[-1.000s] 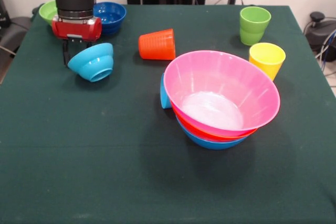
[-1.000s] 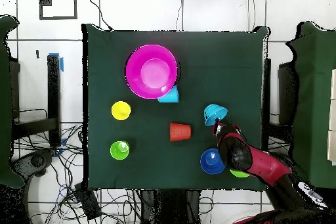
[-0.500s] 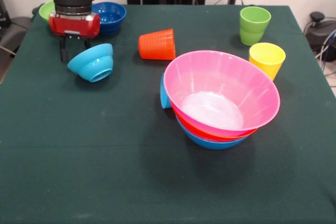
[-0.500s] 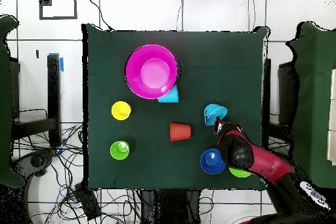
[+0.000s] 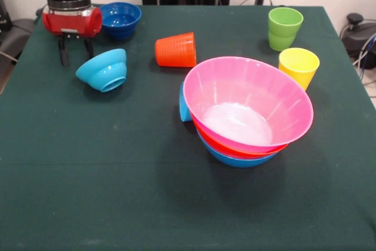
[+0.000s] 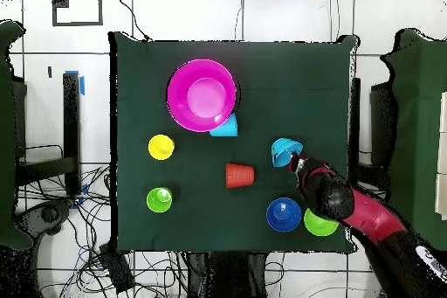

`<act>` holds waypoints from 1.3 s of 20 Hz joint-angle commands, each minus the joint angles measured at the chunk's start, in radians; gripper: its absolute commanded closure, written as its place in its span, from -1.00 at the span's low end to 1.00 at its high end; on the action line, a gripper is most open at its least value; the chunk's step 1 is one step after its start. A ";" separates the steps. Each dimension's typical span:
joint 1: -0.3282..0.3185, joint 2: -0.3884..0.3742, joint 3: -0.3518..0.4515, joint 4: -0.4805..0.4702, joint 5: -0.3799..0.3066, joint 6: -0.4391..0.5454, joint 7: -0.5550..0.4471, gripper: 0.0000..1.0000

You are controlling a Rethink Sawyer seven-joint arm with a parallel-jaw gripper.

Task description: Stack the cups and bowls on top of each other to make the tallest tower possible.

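The red and black arm's tool (image 5: 74, 52) is hanging just behind the small light blue ridged plastic bowl (image 5: 104, 69), its two dark fingers spread and pinching nothing. That bowl is lying tipped on its side on the green-clothed table (image 5: 117, 192), mouth facing the far edge.

The tower (image 5: 247, 113), a wide glossy pink bowl nested over an orange and a blue one, is sitting well apart toward the table's middle, with a light blue cup (image 5: 184, 105) lying against its side. An orange ridged tumbler (image 5: 176, 50) is lying on its side between bowl and tower. A green cup (image 5: 284, 27) and a yellow cup (image 5: 298, 66) are standing upright near the far corner; a dark blue bowl (image 5: 120, 19) is sitting close behind the tool.

Judgement: this plastic is looking light, stiff and slippery, so the tipped bowl would likely roll; the rim wall seems the best hold. Room is tight here near the table's edge, open toward the front.
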 commanded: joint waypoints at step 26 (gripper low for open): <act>-0.383 0.299 0.599 0.062 -0.408 0.084 -0.035 -1.00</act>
